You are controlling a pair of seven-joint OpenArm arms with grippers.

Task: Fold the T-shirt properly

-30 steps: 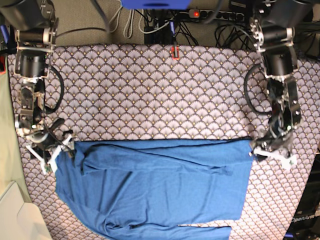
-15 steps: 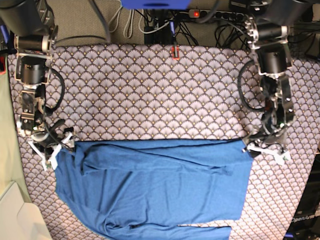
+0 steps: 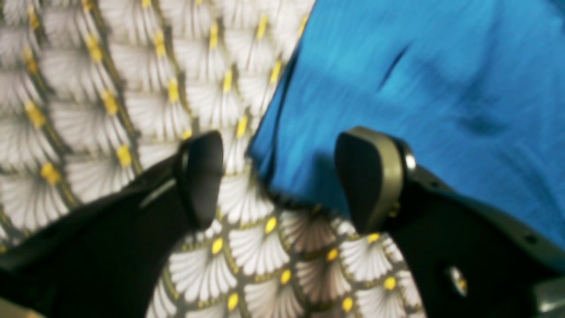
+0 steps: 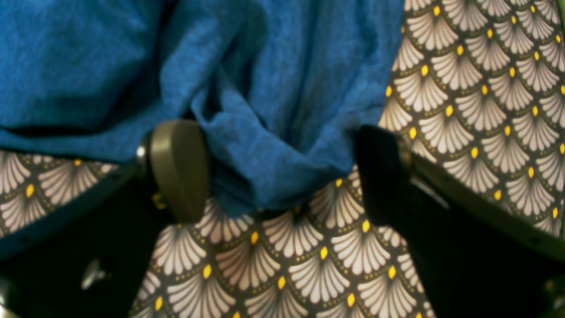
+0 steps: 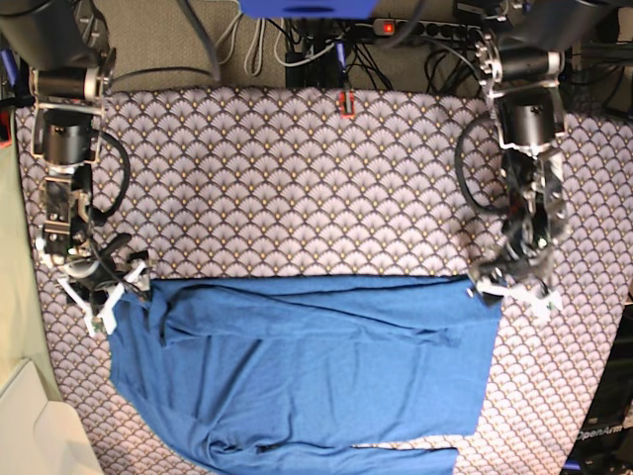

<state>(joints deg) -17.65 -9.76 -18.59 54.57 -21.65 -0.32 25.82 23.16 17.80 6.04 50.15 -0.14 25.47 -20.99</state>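
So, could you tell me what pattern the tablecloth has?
Pale scalloped fans with yellow dots on the tablecloth, clearest in the right wrist view.

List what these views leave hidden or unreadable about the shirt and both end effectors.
- T-shirt: the base view's bottom edge cuts off its lower part.
- Left end effector: the left wrist view is blurred; contact with the shirt corner is unclear.
- Right end effector: bunched cloth hides whether the fingers touch it.

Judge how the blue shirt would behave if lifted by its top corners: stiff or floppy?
Probably floppy: the T-shirt bunches into soft folds between the right gripper's open fingers. It would likely sag in the middle, given its broad spread on the patterned cloth. The knit looks matte, so slipping seems unlikely.
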